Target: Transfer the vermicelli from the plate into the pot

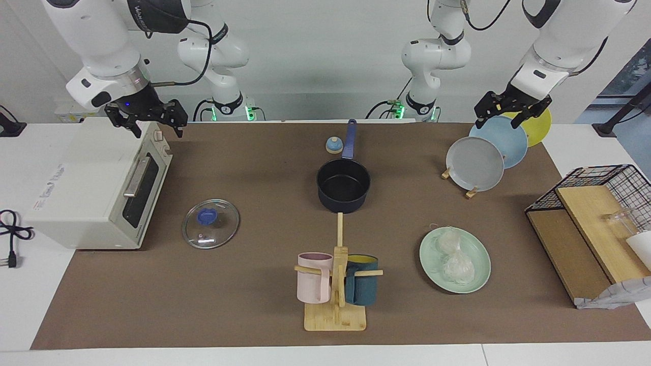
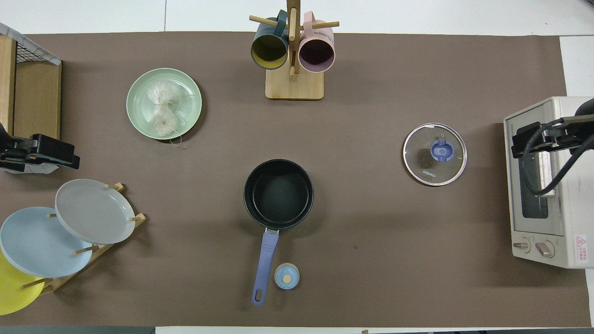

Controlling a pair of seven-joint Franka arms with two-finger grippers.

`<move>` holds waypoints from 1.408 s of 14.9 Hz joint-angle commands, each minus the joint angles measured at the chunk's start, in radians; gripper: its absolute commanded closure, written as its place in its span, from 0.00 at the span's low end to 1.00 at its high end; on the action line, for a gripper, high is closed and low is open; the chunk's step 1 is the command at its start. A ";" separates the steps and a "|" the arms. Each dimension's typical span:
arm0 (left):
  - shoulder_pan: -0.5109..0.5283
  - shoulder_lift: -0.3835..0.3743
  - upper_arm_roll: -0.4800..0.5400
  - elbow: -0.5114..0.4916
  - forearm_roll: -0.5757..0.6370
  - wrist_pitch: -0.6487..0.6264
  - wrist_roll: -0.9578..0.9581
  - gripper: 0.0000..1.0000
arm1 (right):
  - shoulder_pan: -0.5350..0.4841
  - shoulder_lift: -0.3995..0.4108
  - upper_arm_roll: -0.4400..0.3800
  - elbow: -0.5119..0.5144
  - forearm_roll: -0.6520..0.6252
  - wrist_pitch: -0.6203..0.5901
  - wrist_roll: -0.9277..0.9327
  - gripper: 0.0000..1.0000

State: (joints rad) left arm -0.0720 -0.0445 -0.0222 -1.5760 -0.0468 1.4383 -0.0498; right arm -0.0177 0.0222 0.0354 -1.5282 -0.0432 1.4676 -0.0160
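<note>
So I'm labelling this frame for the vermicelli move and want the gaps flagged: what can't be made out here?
- Left gripper, raised over the plate rack: open in the facing view; partly cut off by the edge in the overhead view.
- Right gripper, over the toaster oven: the same.
- Vermicelli on the plate: translucent, so the two nests' boundary is unclear.
- Pot: black inside, residue undeterminable.

Two vermicelli nests (image 1: 453,255), four plates (image 1: 475,163), two mugs (image 1: 314,277), one pot (image 1: 343,185), one lid (image 1: 210,223).

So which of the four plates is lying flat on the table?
The mint-green plate with the noodles; the grey, light blue and yellow plates stand tilted in the rack.
</note>
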 commanded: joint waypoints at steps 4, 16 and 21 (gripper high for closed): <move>0.001 0.014 0.001 0.018 0.016 0.014 -0.004 0.00 | -0.007 -0.019 0.004 -0.042 0.025 0.040 -0.016 0.00; -0.014 0.256 -0.005 0.068 -0.038 0.207 -0.005 0.00 | -0.005 0.140 0.006 -0.070 0.026 0.262 -0.019 0.00; -0.037 0.435 -0.008 0.103 -0.012 0.407 0.027 0.00 | 0.035 0.167 0.009 -0.298 0.026 0.584 -0.015 0.00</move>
State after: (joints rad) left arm -0.0923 0.3171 -0.0384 -1.5182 -0.0709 1.7887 -0.0460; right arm 0.0232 0.2234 0.0408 -1.6936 -0.0379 1.9303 -0.0160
